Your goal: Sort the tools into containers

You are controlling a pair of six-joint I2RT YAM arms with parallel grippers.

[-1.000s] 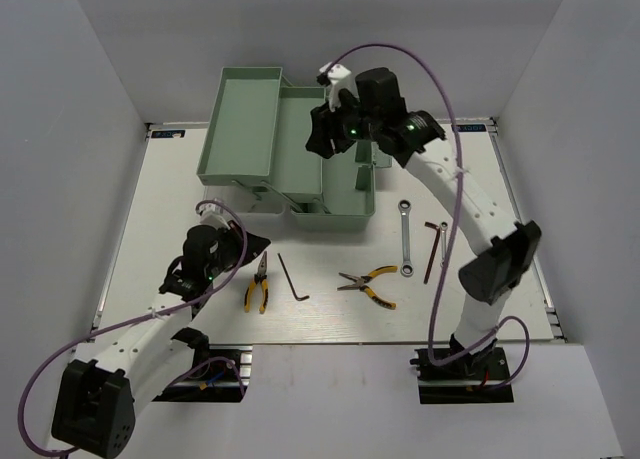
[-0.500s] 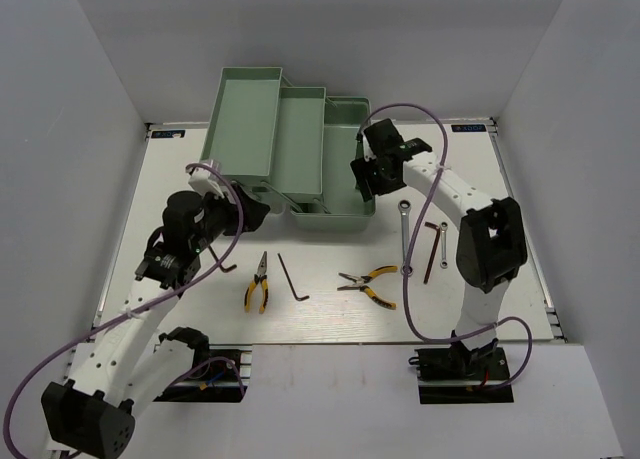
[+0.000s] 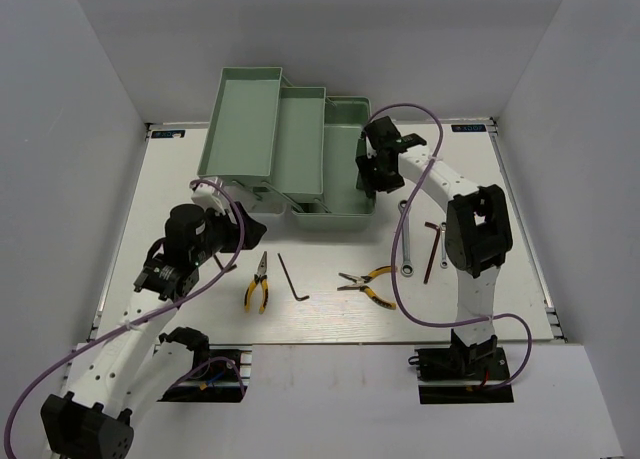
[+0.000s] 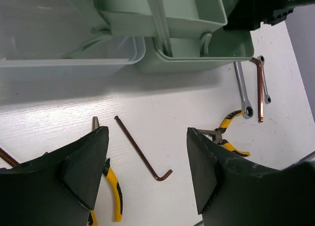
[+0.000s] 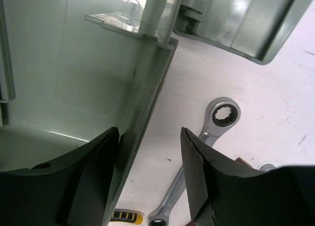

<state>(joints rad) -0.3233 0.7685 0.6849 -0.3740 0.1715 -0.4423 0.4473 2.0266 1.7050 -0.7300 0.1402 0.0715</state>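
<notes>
The pale green toolbox [image 3: 300,154] stands open at the back, its tiers folded out to the left. My left gripper [image 4: 146,132] hangs open above a dark L-shaped hex key [image 4: 142,154], and nothing sits between its fingers. Yellow-handled pliers [image 4: 112,194] lie under its left finger, and a second pair [image 4: 230,137] by its right finger. My right gripper [image 5: 149,132] is open astride the toolbox's right wall [image 5: 147,98], one finger inside and one outside. The silver wrench [image 5: 216,127] lies just outside that wall.
Right of the silver wrench [image 3: 407,237] lie a brown hex key [image 3: 432,247] and a small wrench [image 3: 443,244]. Another brown hex key end [image 4: 6,157] shows at the left wrist view's edge. A clear plastic container rests on the table.
My left gripper has opened and moved up towards the toolbox. My right gripper has come down from above the toolbox to its right wall.
</notes>
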